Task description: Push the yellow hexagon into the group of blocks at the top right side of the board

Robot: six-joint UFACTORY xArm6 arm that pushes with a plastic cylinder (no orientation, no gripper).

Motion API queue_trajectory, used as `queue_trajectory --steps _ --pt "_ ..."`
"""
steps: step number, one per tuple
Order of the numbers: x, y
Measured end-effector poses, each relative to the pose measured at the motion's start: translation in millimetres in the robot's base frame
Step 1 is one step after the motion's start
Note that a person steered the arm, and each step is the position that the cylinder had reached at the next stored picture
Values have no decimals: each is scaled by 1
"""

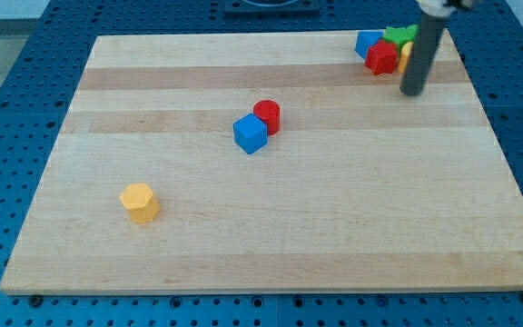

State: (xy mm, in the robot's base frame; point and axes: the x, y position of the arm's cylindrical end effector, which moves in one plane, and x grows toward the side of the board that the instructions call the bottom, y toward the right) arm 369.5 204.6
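The yellow hexagon (140,202) lies at the board's lower left, alone. At the view's top right a group holds a blue block (367,43), a red block (381,58), a green block (400,37) and a small yellow block (406,57), partly hidden behind the rod. My tip (412,93) moves low over the board just below and right of this group, far to the right of the yellow hexagon.
A blue cube (251,133) and a red cylinder (267,116) touch each other near the board's middle. The wooden board (271,236) lies on a blue perforated table (7,109).
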Motion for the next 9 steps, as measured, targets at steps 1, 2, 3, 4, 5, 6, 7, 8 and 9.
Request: queue_trajectory --steps 1,2,3,4,5,6,7,8,9 --pt "95 -14" --pt "169 -79" --pt "214 -174" --pt "241 -283" --pt "241 -386" --pt "212 -437" --pt "169 -460" --pt "154 -425" --pt "160 -350"
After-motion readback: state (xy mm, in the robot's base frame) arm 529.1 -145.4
